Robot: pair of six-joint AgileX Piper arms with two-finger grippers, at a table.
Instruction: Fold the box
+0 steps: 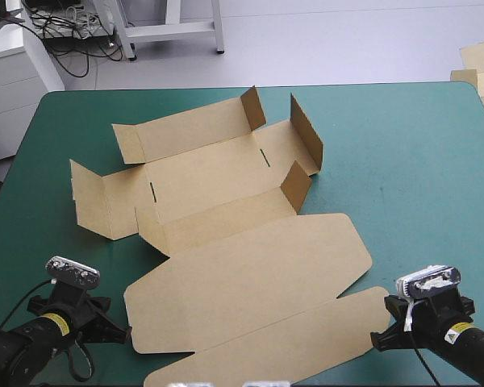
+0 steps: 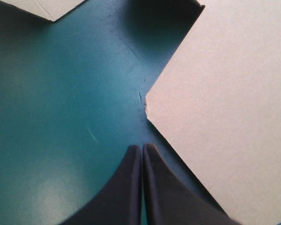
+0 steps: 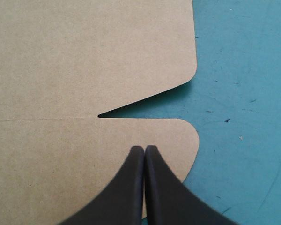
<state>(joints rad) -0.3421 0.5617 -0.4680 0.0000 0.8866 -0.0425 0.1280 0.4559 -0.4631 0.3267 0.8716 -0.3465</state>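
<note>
The brown box [image 1: 218, 173] lies opened out in the middle of the teal-green table, its side walls and end flaps partly raised. Its wide lid [image 1: 250, 282] lies flat toward the near edge, with a narrow front flap [image 1: 290, 347] beyond a crease. My left gripper [image 1: 119, 332] sits low at the lid's left corner, shut and holding nothing. In the left wrist view the left gripper [image 2: 142, 148] points just short of that corner [image 2: 152, 105]. My right gripper [image 1: 381, 340] is shut at the flap's right end. In the right wrist view the right gripper [image 3: 144, 149] hangs over the flap [image 3: 61, 164], near a notch [image 3: 131, 112].
More brown board [image 1: 477, 68] shows beyond the table's far right corner. Bare teal-green cover [image 1: 411, 177] stretches to the right of the box, and a strip [image 1: 32, 242] runs along its left. A raised wall's corner [image 2: 47, 7] shows ahead of the left gripper.
</note>
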